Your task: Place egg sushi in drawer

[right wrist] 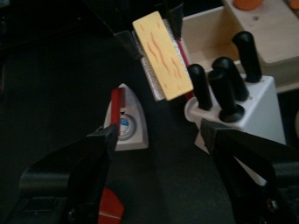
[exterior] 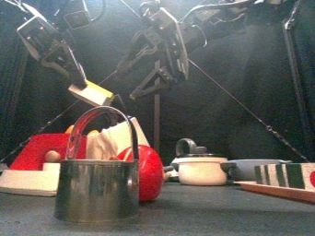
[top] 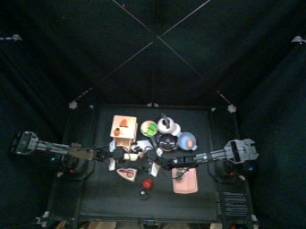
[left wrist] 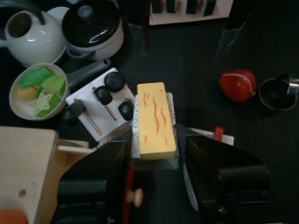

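Observation:
The egg sushi (left wrist: 156, 121) is a yellow block with orange lines. My left gripper (left wrist: 156, 150) is shut on it and holds it in the air beside the white knife block (left wrist: 100, 98). The front view shows the sushi (exterior: 90, 92) raised high at the left. The wooden drawer box (left wrist: 30, 166) lies beside the left gripper; it also shows in the top view (top: 122, 125). I cannot tell whether a drawer is open. My right gripper (right wrist: 162, 144) is open and empty, close by, facing the held sushi (right wrist: 163, 52).
A red apple (left wrist: 239, 85) and a metal cup (left wrist: 281, 92) stand near the front. A white pan with green pieces in it, a white teapot (left wrist: 30, 31) and a white pot with a black lid (left wrist: 93, 22) stand behind the knife block. A red and white piece (right wrist: 126, 122) lies on the table.

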`<action>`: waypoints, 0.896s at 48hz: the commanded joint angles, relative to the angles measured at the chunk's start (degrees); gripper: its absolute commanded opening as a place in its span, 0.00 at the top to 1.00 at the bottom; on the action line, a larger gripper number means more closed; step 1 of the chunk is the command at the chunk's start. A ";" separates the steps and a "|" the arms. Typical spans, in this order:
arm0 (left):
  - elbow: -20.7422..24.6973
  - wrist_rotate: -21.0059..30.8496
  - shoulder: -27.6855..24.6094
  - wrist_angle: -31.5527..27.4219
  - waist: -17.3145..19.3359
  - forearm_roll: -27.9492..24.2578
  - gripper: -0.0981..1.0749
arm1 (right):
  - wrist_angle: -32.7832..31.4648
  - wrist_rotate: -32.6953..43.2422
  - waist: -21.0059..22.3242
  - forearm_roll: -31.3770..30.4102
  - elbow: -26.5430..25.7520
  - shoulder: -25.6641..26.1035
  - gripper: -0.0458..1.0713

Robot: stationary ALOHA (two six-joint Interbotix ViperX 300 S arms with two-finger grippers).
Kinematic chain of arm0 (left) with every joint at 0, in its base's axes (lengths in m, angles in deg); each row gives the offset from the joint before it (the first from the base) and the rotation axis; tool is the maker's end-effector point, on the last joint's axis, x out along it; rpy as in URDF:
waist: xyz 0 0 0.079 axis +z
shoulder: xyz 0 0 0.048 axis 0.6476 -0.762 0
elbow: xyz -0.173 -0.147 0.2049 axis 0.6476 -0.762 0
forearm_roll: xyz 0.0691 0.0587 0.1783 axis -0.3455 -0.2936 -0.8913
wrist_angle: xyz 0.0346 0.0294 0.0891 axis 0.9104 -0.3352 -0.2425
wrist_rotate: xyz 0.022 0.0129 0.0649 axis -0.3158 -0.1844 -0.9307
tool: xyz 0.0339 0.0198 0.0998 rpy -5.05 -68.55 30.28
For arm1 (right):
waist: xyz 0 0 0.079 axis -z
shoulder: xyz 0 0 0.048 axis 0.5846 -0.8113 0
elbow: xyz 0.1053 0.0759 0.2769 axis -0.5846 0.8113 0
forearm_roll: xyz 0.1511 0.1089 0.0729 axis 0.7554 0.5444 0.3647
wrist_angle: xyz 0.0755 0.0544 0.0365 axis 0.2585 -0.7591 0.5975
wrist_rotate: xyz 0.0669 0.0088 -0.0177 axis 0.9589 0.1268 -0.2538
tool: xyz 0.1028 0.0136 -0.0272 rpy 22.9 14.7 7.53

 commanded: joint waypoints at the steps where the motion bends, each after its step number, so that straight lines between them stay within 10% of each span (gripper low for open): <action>1: -0.79 -0.09 2.72 1.49 0.88 -0.26 0.30 | 0.35 0.00 0.97 -0.26 -0.53 3.25 0.04; 29: -7.03 -0.26 10.99 2.99 3.43 -0.88 0.30 | 0.44 0.09 2.81 -2.29 0.44 5.80 0.04; 43: -8.17 -0.26 10.20 4.04 11.87 -3.87 0.30 | 0.44 0.00 4.31 -2.37 0.62 5.89 0.04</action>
